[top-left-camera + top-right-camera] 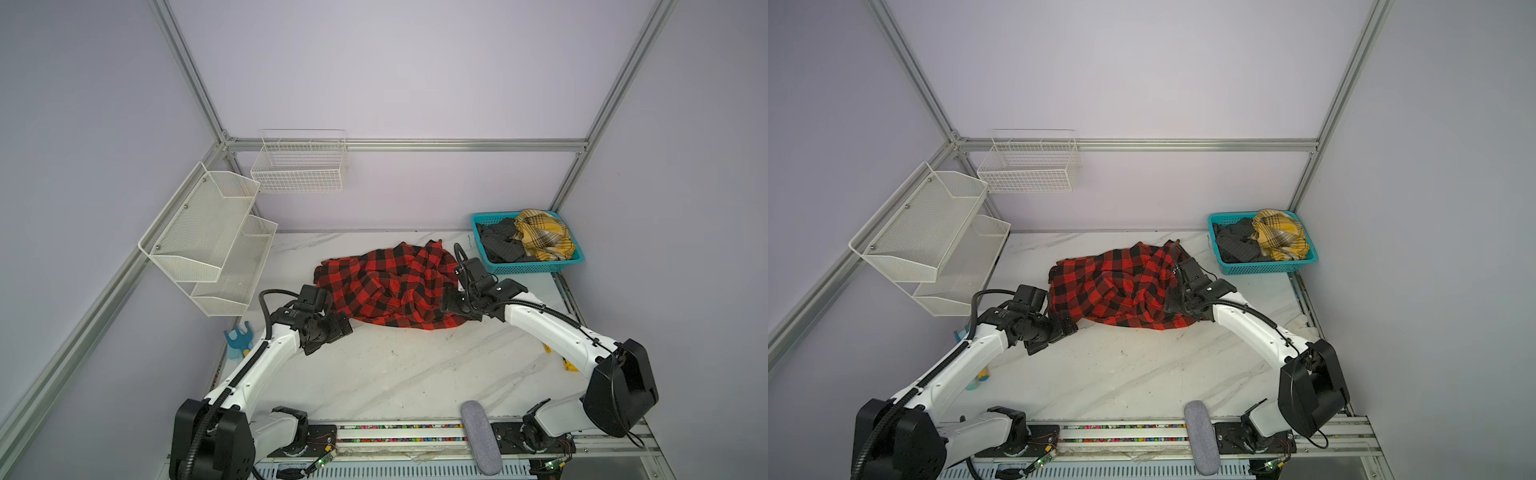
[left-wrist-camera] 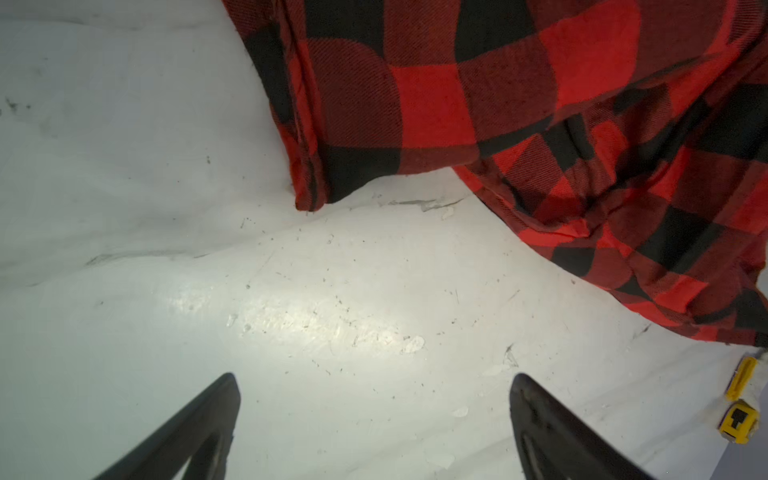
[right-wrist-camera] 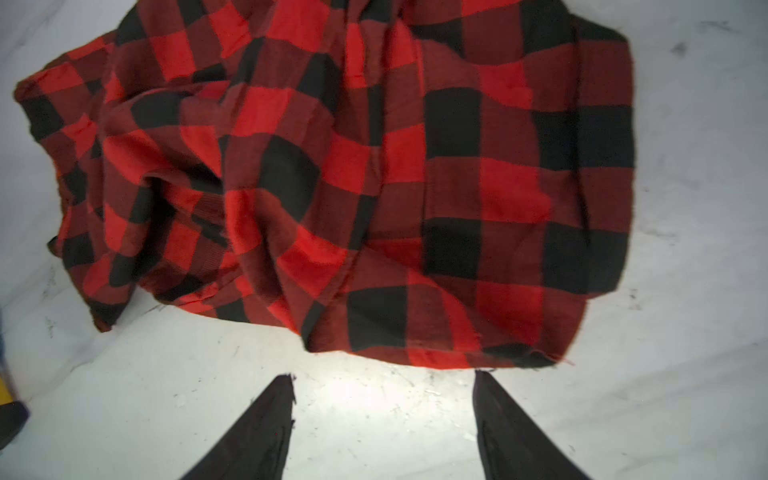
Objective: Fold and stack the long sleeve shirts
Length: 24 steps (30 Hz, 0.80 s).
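1. Red-and-black check shirt (image 1: 395,286) lies rumpled and unfolded on the white marbled table (image 1: 395,374), toward the back, about centre.
2. Left gripper (image 2: 375,376): jaws spread wide with nothing between them. It is over bare table, just short of a hemmed corner on the shirt's near-left edge.
3. Right gripper (image 3: 382,374): jaws apart, nothing held. One fingertip (image 3: 484,386) is just beside the shirt's hem; the other is over bare table.
4. Teal basket (image 1: 536,268) sits in the back-right corner, near the shirt's far right end. It holds a yellow plaid cloth (image 1: 542,235) and a dark grey cloth (image 1: 498,245). The right arm's wrist stands over the shirt's right end, near the basket's front corner.
5. A two-tier white mesh shelf (image 1: 208,237) hangs on the left wall by the table's left edge. A wire basket (image 1: 299,166) hangs on the back wall.
6. Small items: blue tool (image 1: 239,338) at the left edge beside the left arm, yellow blocks (image 2: 739,419) at the right edge, grey pad (image 1: 482,436) across the front rail.
7. Room: wide bare table in front of the shirt between the two arms, and only a narrow strip behind it to the back wall.
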Available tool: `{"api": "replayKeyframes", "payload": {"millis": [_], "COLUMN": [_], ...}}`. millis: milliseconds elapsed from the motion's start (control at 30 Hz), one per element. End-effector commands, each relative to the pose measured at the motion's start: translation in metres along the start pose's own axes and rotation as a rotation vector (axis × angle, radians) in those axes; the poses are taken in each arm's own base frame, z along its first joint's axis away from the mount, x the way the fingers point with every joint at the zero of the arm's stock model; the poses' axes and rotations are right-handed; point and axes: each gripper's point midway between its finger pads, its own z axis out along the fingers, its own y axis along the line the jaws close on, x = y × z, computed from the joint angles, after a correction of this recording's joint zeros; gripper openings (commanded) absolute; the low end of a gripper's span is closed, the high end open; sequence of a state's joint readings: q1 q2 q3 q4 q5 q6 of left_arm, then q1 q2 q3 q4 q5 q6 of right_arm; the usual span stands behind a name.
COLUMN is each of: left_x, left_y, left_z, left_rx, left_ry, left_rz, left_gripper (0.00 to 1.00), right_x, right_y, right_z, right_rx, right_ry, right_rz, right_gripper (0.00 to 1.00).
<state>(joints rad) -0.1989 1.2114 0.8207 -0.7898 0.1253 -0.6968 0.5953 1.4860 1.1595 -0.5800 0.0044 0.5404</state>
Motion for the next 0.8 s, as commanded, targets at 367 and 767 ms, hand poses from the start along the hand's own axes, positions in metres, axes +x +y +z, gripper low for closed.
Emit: {"api": "replayKeyframes", "payload": {"millis": [367, 767], "left_x": [-0.065, -0.209], "left_y": [-0.003, -0.066], "left_z": [0.060, -0.041], "left_rx": [-0.058, -0.033], "left_ry": [-0.076, -0.423], "left_rz": [-0.084, 0.001], "left_gripper": [0.29, 0.00], "right_x": [0.005, 0.011], "right_y": [-0.009, -0.010], "right_z": [0.037, 0.030], "right_rx": [0.132, 0.109], "right_ry": [0.015, 0.016], "right_rz": [-0.066, -0.024], "right_gripper": [0.67, 0.45]}}
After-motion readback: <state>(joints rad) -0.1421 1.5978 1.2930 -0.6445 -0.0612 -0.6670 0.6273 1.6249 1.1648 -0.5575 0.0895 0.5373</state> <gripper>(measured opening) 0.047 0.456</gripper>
